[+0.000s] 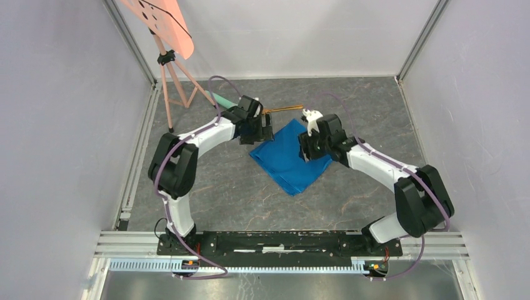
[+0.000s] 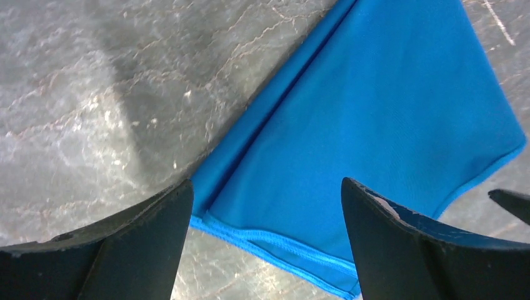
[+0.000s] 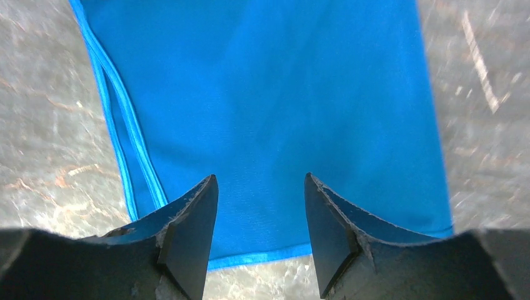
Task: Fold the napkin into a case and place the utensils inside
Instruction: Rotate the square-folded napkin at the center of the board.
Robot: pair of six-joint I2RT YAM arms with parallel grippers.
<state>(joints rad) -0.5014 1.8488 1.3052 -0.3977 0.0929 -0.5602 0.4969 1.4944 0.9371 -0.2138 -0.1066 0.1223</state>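
The bright blue napkin (image 1: 289,159) lies flat on the grey table, folded into a layered rectangle set diagonally. My left gripper (image 1: 264,134) is open over its far left corner. In the left wrist view the open fingers (image 2: 265,187) straddle the stitched double hem of the napkin (image 2: 375,112). My right gripper (image 1: 308,149) is open over the napkin's far right edge. In the right wrist view its fingers (image 3: 259,181) hover well above the cloth (image 3: 269,87) near a hem. The copper-gold utensils (image 1: 284,109) lie behind the napkin, partly hidden by the left gripper.
A mint-green cylinder (image 1: 222,99) lies at the back left, next to an orange tripod stand (image 1: 172,69). Grey enclosure walls stand on three sides. An aluminium rail (image 1: 281,240) carries the arm bases at the near edge.
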